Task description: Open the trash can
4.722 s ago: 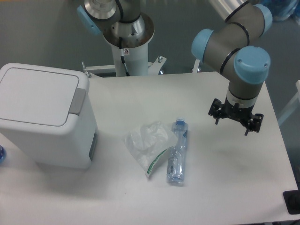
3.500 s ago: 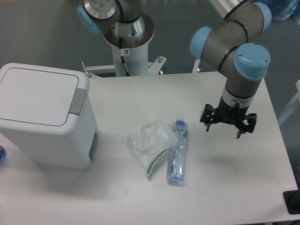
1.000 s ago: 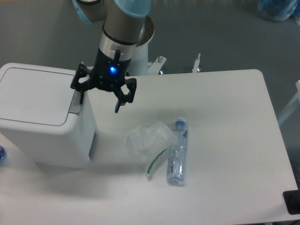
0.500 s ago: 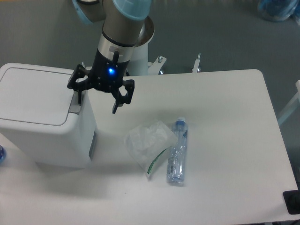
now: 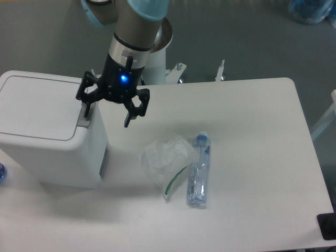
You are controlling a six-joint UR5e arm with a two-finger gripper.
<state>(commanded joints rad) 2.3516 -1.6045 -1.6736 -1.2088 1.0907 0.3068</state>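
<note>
Shifted over from rt, tool [image 5: 106, 109] spread at white trash can [image 5: 50, 135] tab.

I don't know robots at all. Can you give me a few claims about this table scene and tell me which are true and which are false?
1. The trash can lid is raised. False: it lies flat, shut.
2. The gripper is at the trash can's right edge, fingers spread. True.
3. The plastic bottle stands upright. False: it lies on its side on the table.
4. A crumpled clear bag lies beside the bottle. True.
5. The gripper holds the bottle. False: it holds nothing.
</note>
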